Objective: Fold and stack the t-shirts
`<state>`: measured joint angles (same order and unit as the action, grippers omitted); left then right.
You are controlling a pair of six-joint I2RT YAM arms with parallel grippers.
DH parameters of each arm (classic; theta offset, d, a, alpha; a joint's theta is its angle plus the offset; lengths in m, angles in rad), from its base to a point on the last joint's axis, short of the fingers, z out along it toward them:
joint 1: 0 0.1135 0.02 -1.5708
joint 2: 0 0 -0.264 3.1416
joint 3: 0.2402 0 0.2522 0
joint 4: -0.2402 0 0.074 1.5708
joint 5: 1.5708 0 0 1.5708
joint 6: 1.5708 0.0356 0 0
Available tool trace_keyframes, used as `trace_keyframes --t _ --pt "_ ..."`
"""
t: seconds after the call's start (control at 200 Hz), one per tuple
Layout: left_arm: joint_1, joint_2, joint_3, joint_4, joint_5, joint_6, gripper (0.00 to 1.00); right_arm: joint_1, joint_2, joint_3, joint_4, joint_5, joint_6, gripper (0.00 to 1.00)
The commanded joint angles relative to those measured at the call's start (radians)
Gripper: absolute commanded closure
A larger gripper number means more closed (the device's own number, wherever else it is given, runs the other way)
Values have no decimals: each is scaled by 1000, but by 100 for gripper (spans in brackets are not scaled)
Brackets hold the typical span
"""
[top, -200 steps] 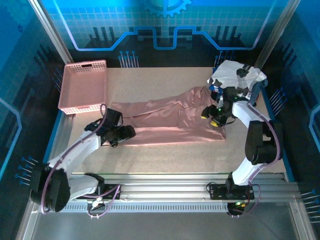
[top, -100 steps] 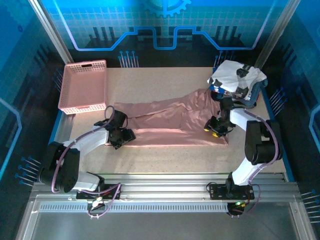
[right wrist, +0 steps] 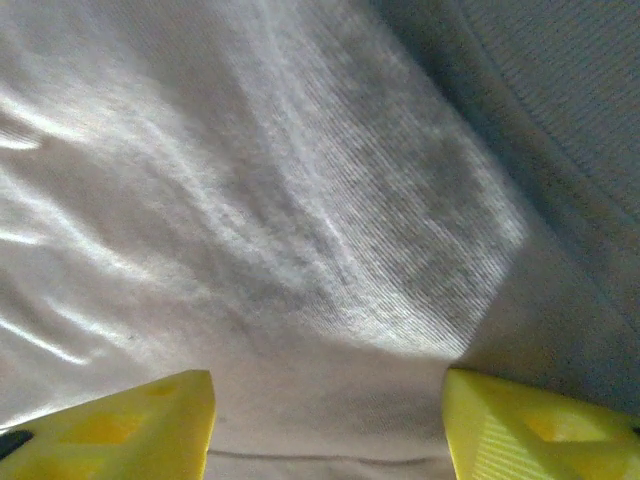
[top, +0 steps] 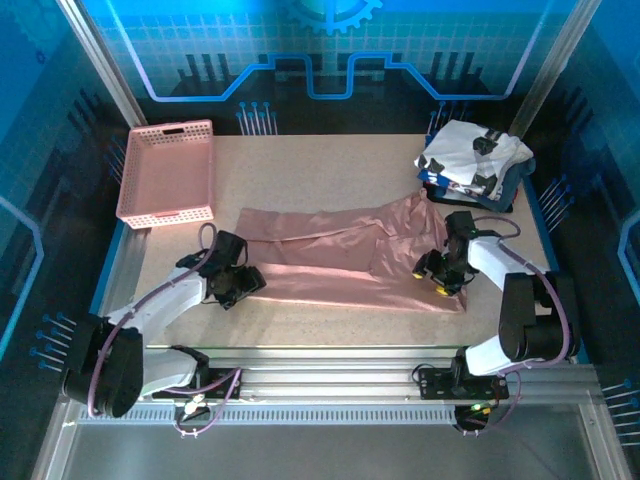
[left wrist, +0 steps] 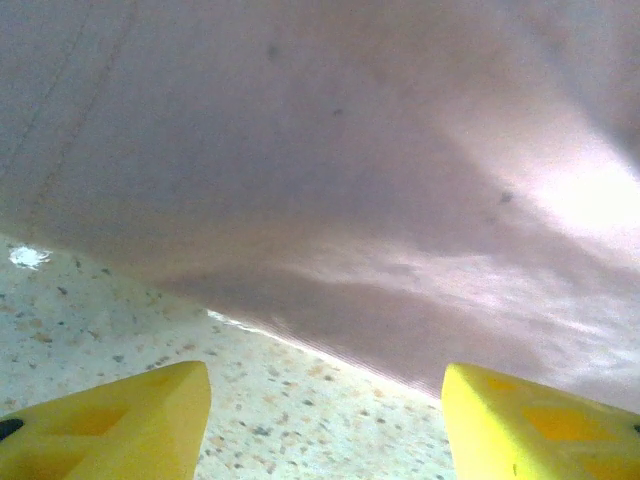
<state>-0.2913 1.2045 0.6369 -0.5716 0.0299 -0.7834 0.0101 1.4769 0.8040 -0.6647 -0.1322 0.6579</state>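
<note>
Wrinkled dusty-pink t-shirt (top: 340,265) lies spread flat, pulled slightly nearer than before. Left gripper (top: 248,284) and right gripper (top: 438,277) sit at its ends, fingers apart.

The counter (top: 330,165) is a pale slab, beige with dark flecks, framed by metal rails; a pink shirt (top: 330,255) lies spread across its middle, long side running left to right, wrinkled and ridged toward the right, its near hem flat on the surface with bare counter in front; a basket (top: 170,128), pink lattice, sits at the far left corner, near the shirt's far left end but apart from it; at the far right corner a navy shirt (top: 517,183) lies folded, with a black-patched white shirt (top: 470,150) on top; that pile sits near the pink shirt's far right end.
</note>
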Motion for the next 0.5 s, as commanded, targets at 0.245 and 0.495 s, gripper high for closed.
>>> trace_keyframes --t 0.245,0.495 --pt "67 70 333 -31 89 85 26 -21 174 542 -137 -13 -216 32" --pt "232 179 435 58 216 180 22 -10 504 885 -221 67 -328 44"
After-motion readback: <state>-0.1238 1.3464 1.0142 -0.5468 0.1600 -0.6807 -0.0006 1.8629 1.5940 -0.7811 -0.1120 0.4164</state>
